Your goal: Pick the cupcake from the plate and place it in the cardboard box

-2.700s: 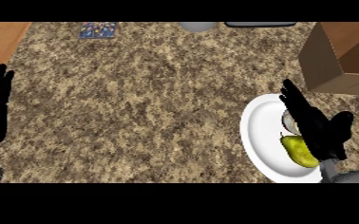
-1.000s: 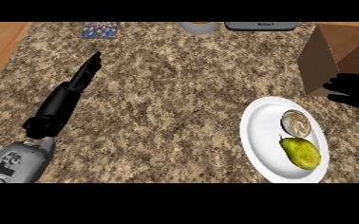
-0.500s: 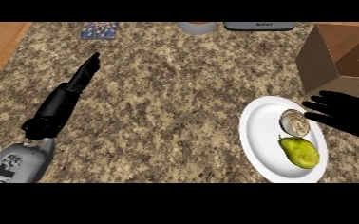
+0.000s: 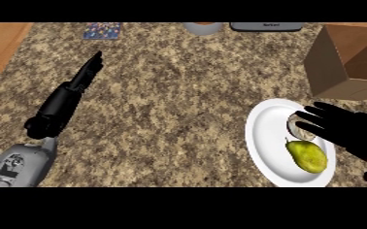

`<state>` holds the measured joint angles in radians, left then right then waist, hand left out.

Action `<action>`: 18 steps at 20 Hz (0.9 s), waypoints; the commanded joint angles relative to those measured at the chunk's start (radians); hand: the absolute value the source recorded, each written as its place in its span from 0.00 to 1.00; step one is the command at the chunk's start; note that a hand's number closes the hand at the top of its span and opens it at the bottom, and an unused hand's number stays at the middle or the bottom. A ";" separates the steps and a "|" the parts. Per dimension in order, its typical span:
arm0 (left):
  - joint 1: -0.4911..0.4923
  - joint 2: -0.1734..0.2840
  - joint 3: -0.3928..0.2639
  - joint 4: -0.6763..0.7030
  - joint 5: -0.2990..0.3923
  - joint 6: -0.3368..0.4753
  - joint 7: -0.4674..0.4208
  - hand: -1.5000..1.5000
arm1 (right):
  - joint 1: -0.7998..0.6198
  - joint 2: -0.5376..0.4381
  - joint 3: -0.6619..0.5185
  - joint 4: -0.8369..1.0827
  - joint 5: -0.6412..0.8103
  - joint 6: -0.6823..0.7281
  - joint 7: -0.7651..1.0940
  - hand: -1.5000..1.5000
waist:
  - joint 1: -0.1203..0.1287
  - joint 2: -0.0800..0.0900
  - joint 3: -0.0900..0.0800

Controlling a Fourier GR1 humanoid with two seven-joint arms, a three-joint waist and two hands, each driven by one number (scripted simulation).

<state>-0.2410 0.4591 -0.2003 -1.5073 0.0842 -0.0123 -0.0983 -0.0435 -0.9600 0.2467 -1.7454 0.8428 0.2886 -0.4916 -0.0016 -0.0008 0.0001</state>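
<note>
right hand [image 4: 342, 126] moved over plate [image 4: 267, 140] | cupcake [image 4: 297, 129] pale, mostly hidden

One white plate [image 4: 267, 140] sits on the counter, carrying one green pear [image 4: 308, 156] and one cupcake [image 4: 298, 127], partly hidden. There is one cardboard box [image 4: 335, 63], one colourful packet [image 4: 102, 30], one grey cup [image 4: 204, 27], one dark appliance [image 4: 266, 26], and two black hands [image 4: 345, 128] [image 4: 87, 73].

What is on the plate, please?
On the plate lie a pear and the cupcake; the open right hand above covers most of the cupcake.
</note>
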 commanded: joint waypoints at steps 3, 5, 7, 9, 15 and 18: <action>0.030 -0.026 0.031 -0.076 -0.031 -0.039 0.054 0.50 | -0.047 0.111 -0.028 0.074 0.098 0.010 -0.006 0.00 | 0.006 0.001 0.000; 0.065 -0.065 0.021 -0.019 -0.082 -0.016 -0.039 0.50 | -0.041 0.151 0.012 0.001 0.145 0.041 0.047 0.00 | 0.003 0.001 0.000; 0.050 -0.068 0.036 -0.025 -0.086 -0.041 -0.018 0.50 | -0.082 0.154 -0.030 0.148 0.167 0.000 -0.050 0.00 | 0.005 0.002 0.000; 0.046 -0.068 0.055 -0.112 -0.076 -0.042 0.090 0.50 | -0.053 0.175 -0.009 0.029 0.210 0.061 0.023 0.00 | 0.003 0.000 0.000; -0.012 -0.105 0.100 0.053 -0.115 -0.094 -0.031 0.50 | -0.089 0.237 -0.034 0.222 0.311 -0.056 -0.073 0.00 | 0.000 0.002 0.000; -0.019 -0.114 0.120 0.019 -0.121 -0.106 0.023 0.50 | -0.070 0.294 -0.030 0.240 0.343 -0.058 -0.066 0.00 | 0.001 0.001 0.000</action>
<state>-0.2282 0.3654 -0.1062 -1.5339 -0.0135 -0.1005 -0.0654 -0.1009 -0.7205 0.2184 -1.5522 1.1452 0.2307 -0.5408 0.0002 0.0001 0.0001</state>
